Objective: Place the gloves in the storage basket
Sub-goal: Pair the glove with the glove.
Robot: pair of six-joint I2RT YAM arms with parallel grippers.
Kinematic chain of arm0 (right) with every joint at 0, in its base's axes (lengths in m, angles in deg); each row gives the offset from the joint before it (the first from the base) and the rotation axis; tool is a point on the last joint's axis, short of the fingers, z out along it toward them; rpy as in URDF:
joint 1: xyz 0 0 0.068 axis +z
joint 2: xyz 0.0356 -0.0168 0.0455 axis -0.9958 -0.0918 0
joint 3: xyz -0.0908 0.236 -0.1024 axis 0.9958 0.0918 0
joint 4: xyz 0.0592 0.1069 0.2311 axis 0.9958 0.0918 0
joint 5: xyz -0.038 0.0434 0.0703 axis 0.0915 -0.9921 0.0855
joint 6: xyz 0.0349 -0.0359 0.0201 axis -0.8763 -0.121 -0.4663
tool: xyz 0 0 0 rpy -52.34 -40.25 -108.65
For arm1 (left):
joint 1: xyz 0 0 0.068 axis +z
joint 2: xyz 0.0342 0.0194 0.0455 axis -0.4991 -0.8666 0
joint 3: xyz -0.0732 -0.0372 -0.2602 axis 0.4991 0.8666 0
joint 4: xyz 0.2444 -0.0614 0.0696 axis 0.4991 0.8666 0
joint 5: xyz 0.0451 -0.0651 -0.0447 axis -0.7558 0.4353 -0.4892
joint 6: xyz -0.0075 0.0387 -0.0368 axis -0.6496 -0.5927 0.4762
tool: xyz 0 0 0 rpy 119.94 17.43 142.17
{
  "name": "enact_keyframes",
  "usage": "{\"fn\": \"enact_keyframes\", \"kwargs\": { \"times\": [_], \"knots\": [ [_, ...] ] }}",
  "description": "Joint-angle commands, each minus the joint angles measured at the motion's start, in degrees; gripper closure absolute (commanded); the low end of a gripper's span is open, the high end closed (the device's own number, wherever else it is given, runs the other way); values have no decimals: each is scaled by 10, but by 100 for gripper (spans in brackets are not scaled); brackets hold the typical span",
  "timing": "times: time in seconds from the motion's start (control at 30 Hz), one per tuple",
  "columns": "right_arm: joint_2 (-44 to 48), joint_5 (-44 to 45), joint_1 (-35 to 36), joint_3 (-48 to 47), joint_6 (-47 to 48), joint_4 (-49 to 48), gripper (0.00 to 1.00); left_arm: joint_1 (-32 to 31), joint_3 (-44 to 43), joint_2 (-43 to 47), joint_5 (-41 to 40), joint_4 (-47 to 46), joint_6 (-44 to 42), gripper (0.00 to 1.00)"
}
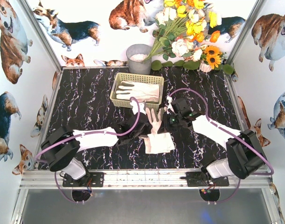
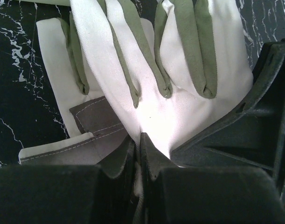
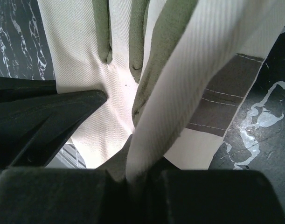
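A cream-white glove (image 1: 155, 119) with grey-green fingers is held up over the table's middle, fingers pointing away. My left gripper (image 1: 146, 125) is shut on the side of its palm; the glove (image 2: 179, 102) spreads ahead of the jaws. My right gripper (image 1: 169, 119) is shut on the same glove's other edge (image 3: 140, 158), and the fabric (image 3: 100, 93) hangs between us. Another glove (image 1: 160, 143) lies flat on the table under it and also shows in the left wrist view (image 2: 58, 51). The pale yellow storage basket (image 1: 116, 92) stands just beyond, with a glove (image 1: 141, 89) lying in it.
A round grey pot (image 1: 138, 58) stands behind the basket. A bunch of flowers (image 1: 189, 32) fills the back right corner. White fabric (image 1: 136, 106) shows by the basket's front edge. Side walls bound the black marbled table (image 1: 86, 102).
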Motion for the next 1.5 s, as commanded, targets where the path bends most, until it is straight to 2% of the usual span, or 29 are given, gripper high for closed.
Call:
{"fn": "enact_keyframes", "kwargs": {
  "times": [0.0,0.43,0.67,0.97,1.33,1.47],
  "knots": [
    [-6,30,-2,7,0,-38,100,4,4,-13,-14,-14,-15,100],
    [-39,25,-2,22,-27,-77,100,21,2,-40,-23,13,-19,100],
    [-76,15,8,14,-29,-89,100,37,-21,-59,-33,64,-28,100],
    [-103,18,11,13,-25,-97,100,43,-57,-120,-19,82,-55,100],
    [-93,9,13,4,-29,-102,100,44,-39,-76,-74,87,-54,100],
    [-110,6,13,0,-27,-102,100,48,-41,-98,-59,86,-56,100]
  ]
}}
